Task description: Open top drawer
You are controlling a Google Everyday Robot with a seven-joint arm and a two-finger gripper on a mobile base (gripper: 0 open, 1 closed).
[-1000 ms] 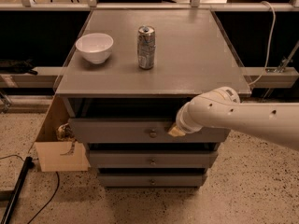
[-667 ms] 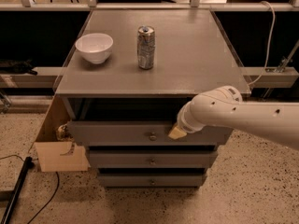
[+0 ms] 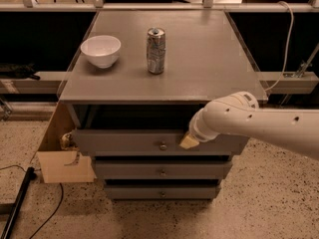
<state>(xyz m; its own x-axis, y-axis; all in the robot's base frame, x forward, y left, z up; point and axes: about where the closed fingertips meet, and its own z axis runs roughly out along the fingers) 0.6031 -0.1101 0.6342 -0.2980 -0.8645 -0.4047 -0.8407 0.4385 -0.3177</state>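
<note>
The top drawer (image 3: 124,142) is a matte grey front with a small round knob (image 3: 163,146) at its centre. It stands pulled out a little from the grey cabinet, with a dark gap above it. My gripper (image 3: 188,142) comes in from the right on a white arm (image 3: 259,123). Its tan tip rests against the drawer front just right of the knob. Two narrower grey drawers (image 3: 162,171) with like knobs sit shut below.
On the cabinet top (image 3: 199,59) stand a white bowl (image 3: 100,50) and a silver can (image 3: 155,50). A wooden box (image 3: 62,156) leans at the cabinet's left side. A black cable and pole (image 3: 17,203) lie on the speckled floor.
The top drawer has come slightly further out toward the camera. My gripper has stayed beside the knob.
</note>
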